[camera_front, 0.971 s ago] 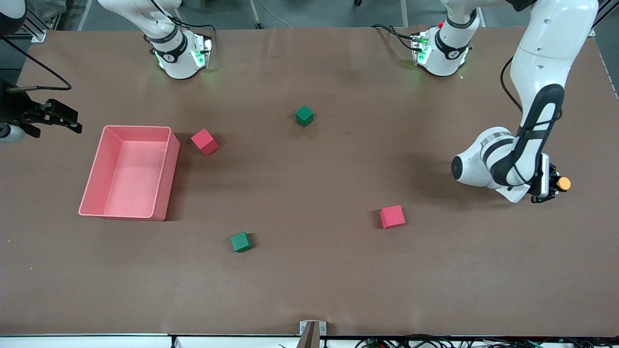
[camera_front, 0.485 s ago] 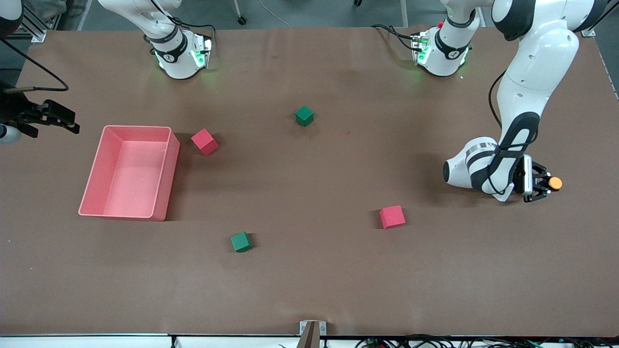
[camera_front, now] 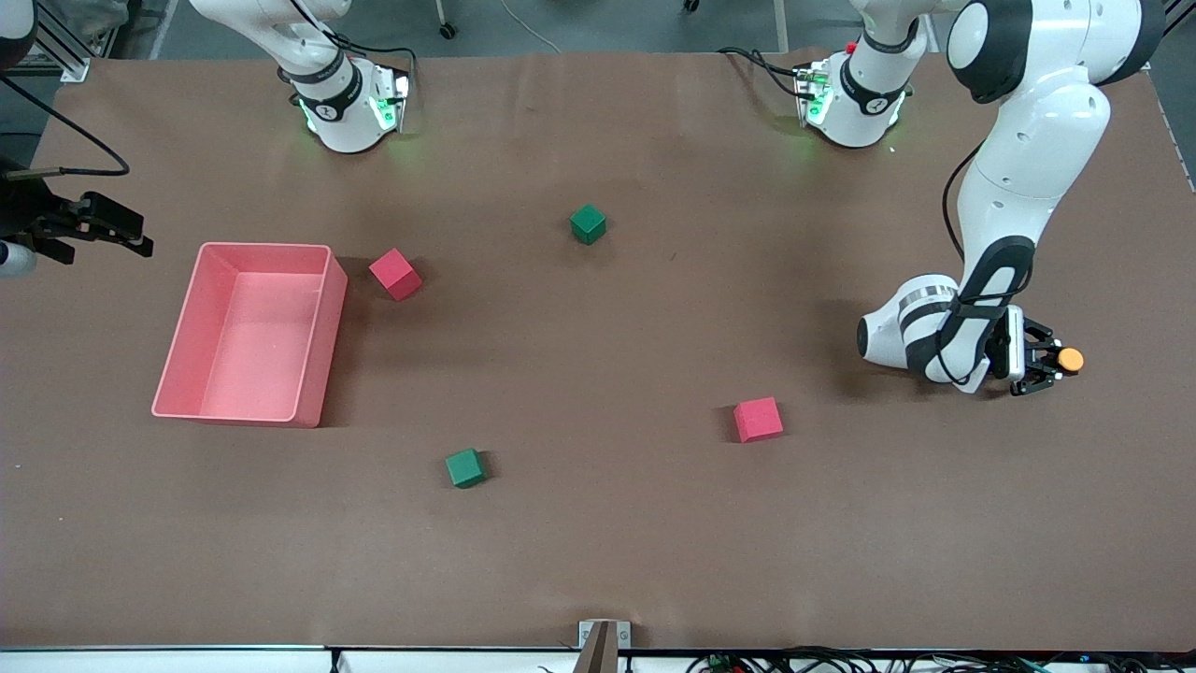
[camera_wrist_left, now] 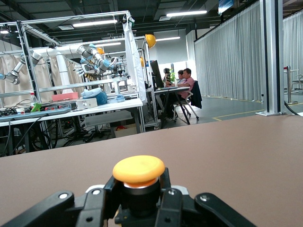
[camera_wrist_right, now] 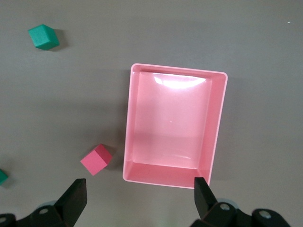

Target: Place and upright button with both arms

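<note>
Front view: left tool [camera_front: 1045,361] clamps the button [camera_front: 1071,359].

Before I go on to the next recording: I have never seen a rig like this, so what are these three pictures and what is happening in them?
Two white robot arms stand at a brown table. The front view looks down from across the table; the two wrist views come from cameras on the arms' wrists. The left gripper, low over its own end of the table, is shut on the button, whose orange cap shows low in the left wrist view. The right gripper waits open, high over the pink bin. Two red cubes and two green cubes lie on the table.
</note>
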`<move>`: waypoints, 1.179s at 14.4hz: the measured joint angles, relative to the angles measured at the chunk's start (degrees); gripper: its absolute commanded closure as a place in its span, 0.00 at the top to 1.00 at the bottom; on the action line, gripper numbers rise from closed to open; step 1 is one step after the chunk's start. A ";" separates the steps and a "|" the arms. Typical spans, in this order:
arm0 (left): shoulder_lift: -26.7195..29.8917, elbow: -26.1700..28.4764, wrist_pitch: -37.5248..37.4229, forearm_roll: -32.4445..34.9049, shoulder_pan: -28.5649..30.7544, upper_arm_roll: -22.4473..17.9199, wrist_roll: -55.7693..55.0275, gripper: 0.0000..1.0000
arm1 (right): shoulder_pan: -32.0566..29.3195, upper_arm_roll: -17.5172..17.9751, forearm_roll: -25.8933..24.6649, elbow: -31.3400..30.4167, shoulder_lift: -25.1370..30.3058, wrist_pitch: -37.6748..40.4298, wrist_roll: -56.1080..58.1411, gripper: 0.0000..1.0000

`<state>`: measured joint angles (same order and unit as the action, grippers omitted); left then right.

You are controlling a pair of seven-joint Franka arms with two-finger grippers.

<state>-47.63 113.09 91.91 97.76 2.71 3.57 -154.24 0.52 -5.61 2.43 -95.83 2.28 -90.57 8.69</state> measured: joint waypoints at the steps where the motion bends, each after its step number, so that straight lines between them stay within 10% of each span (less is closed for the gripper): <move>1: -0.11 -0.06 0.00 0.01 0.00 0.00 -0.18 0.01 | -0.31 -0.10 0.40 0.00 0.00 0.00 0.00 1.00; 9: -0.52 -0.24 0.03 0.02 0.02 0.01 -0.48 0.17 | -0.92 -0.02 0.89 0.00 -0.57 -0.07 0.39 1.00; 10: -0.52 -0.25 0.07 0.02 0.02 0.01 -0.48 0.38 | -0.91 0.03 0.90 0.00 -0.62 -0.06 0.43 1.00; 11: -0.52 -0.27 0.11 0.02 0.02 0.02 -0.48 0.94 | -0.89 0.09 0.93 0.02 -0.62 -0.05 0.46 1.00; 17: -0.53 -0.96 0.14 0.03 0.44 0.02 -0.48 1.00 | -0.81 0.57 1.15 0.12 -0.62 0.04 0.52 1.00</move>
<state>-48.16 112.12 92.05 97.79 3.14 3.59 -154.71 -0.29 -5.05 3.58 -95.71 1.66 -90.53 9.21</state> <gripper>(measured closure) 0.260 0.000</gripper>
